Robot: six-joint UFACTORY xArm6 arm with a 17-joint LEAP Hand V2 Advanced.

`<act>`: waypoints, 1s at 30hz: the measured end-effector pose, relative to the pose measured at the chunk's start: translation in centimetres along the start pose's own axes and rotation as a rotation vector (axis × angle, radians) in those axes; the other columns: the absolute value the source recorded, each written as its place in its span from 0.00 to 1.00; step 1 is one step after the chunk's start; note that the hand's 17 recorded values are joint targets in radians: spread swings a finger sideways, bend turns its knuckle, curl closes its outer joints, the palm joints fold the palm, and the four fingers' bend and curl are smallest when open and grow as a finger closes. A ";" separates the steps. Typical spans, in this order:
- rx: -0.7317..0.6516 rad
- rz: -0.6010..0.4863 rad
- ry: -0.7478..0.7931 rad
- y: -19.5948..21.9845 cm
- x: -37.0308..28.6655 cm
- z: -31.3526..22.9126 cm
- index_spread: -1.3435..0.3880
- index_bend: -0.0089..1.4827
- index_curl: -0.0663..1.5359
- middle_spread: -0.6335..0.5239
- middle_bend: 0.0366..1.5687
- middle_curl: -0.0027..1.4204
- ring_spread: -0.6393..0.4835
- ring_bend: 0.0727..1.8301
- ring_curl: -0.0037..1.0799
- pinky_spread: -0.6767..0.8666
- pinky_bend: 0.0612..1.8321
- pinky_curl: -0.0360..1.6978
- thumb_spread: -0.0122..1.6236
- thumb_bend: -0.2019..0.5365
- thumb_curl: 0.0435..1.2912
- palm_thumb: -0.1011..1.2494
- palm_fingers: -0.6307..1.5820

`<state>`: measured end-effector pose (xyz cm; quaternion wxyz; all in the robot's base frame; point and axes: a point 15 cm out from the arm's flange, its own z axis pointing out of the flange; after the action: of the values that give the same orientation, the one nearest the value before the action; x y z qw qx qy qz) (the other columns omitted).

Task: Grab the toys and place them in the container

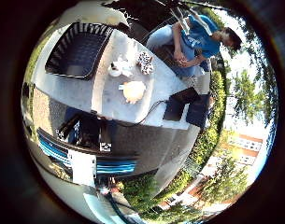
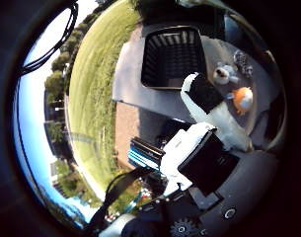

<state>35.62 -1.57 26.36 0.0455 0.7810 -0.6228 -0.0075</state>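
— On the grey table [image 1: 165, 88] sat the black slatted container [image 1: 79, 49], empty as far as I could see; beside it lay three toys, all well below the palm.
— Which first?
— My pick was the orange plush [image 1: 133, 91], the biggest; then the white toy [image 1: 117, 68] and the spotted one [image 1: 145, 62]; descend straight over it before closing.
— And the hand [image 2: 209, 128]?
— Fingers out fairly straight, holding nothing, touching nothing.
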 end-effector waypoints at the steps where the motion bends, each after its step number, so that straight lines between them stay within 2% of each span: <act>1: 0.003 0.015 0.006 -0.5 1.1 0.0 0.67 0.13 0.32 0.56 0.10 0.28 0.82 0.26 0.25 0.78 0.33 0.11 0.76 0.24 0.26 0.56 0.46; 8: -0.051 0.095 0.029 -3.7 9.2 1.8 0.69 0.09 0.28 0.56 0.10 0.27 0.83 0.24 0.26 0.78 0.36 0.11 0.75 0.22 0.24 0.48 0.42; 14: -0.086 0.195 0.006 -4.7 16.0 8.0 0.72 0.10 0.25 0.58 0.10 0.27 0.83 0.24 0.26 0.77 0.39 0.11 0.74 0.23 0.22 0.43 0.39; 17: -0.105 0.255 -0.009 -4.2 19.0 11.9 0.73 0.10 0.24 0.60 0.10 0.27 0.84 0.24 0.27 0.77 0.40 0.11 0.71 0.18 0.20 0.36 0.39; 18: -0.109 0.261 -0.013 -4.3 19.4 12.9 0.74 0.10 0.24 0.60 0.10 0.26 0.84 0.24 0.27 0.77 0.41 0.11 0.69 0.17 0.19 0.32 0.38; 22: -0.150 0.274 -0.040 -3.8 20.1 17.3 0.75 0.10 0.23 0.63 0.10 0.26 0.85 0.24 0.27 0.77 0.42 0.11 0.67 0.20 0.19 0.28 0.37; 26: -0.168 0.268 -0.053 -4.5 20.3 20.5 0.76 0.10 0.22 0.64 0.10 0.26 0.85 0.25 0.28 0.77 0.43 0.11 0.65 0.22 0.19 0.27 0.37; 30: -0.181 0.259 -0.063 -5.2 20.1 23.6 0.77 0.11 0.21 0.65 0.10 0.26 0.86 0.25 0.28 0.77 0.43 0.11 0.65 0.25 0.20 0.31 0.37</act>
<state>43.59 -21.46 3.39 0.0967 0.6862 -0.7162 -0.0820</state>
